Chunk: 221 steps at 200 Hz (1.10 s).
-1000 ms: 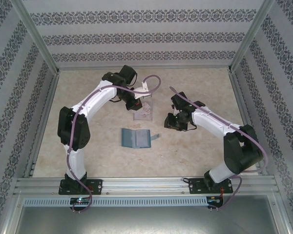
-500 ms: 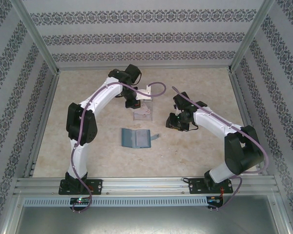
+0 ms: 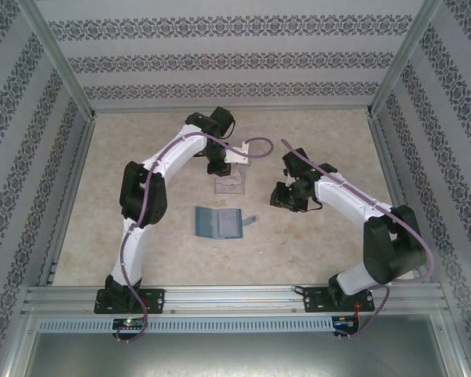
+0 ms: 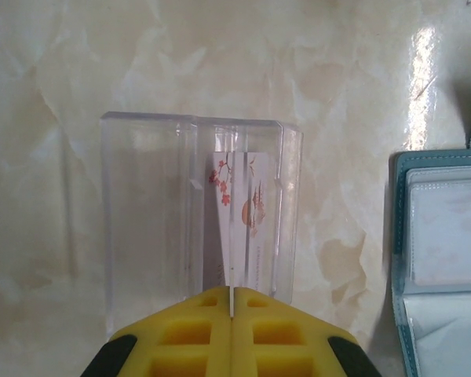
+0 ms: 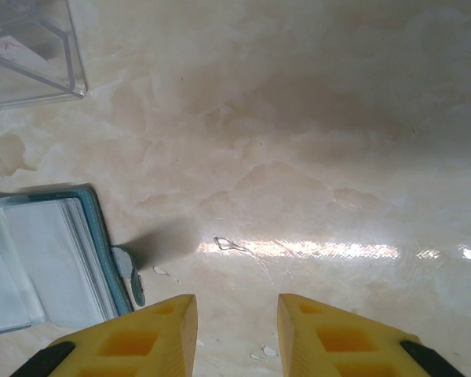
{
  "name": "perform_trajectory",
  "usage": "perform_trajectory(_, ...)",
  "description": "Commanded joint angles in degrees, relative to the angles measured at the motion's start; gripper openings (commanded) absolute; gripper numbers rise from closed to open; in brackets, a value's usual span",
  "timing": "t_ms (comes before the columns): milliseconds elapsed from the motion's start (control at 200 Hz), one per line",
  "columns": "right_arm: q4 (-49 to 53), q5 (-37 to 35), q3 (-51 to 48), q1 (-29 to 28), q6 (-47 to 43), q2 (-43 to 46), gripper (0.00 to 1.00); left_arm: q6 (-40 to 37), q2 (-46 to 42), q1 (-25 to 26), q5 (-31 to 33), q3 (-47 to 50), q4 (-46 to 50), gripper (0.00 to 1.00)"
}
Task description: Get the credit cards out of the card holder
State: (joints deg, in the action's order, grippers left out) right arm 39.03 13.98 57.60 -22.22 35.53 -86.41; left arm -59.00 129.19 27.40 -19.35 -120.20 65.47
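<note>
Two arms reach over the marble-patterned tabletop (image 3: 337,133). The left gripper (image 4: 231,302) is above the clear tray (image 4: 149,220), which stands about in the middle of the tabletop. Its yellow fingers are pressed together, and between them is the thin edge of a pale credit card (image 4: 237,208) with small reddish flower marks. The card goes from the fingertips down into the right part of the tray. Whether its lower end touches the bottom of the tray, I cannot tell.

The card holder (image 3: 218,223) lies open and flat, just on the near side of the tray and apart from it, a little closer to the near edge of the tabletop than to the far edge. Its teal border and pale inner pockets show in the left wrist view (image 4: 443,259). If some cards are in these pockets, the pictures do not make clear. The strap tab (image 5: 129,279) sticks out from its right edge.

The right gripper (image 5: 235,338) hangs above bare tabletop to the right of the card holder, near the strap tab. Its fingers stand partly apart with nothing between them.
</note>
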Motion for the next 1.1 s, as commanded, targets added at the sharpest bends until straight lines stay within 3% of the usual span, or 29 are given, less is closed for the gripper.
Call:
perform_trajectory(0,1.1,-0.2,-0.5,0.6,-1.3,0.8,0.33,-2.3,2.2,0.9,0.3,-2.7,4.8,0.00)
perform_trajectory(235,0.6,-0.1,-0.8,0.7,-1.2,0.4,0.33,-1.9,5.8,1.6,2.0,-6.4,8.4,0.00)
perform_trajectory(520,0.3,0.0,-1.1,0.6,-1.2,0.6,0.33,0.1,6.7,2.3,4.0,-10.0,8.4,0.24)
perform_trajectory(799,-0.7,0.8,-1.7,0.4,-0.5,1.0,0.33,2.7,4.6,2.4,3.6,-10.2,7.3,0.24)
perform_trajectory(1099,-3.1,2.5,-1.6,-2.0,1.2,-0.1,0.32,16.8,-0.8,2.2,1.2,-4.4,-1.6,0.21)
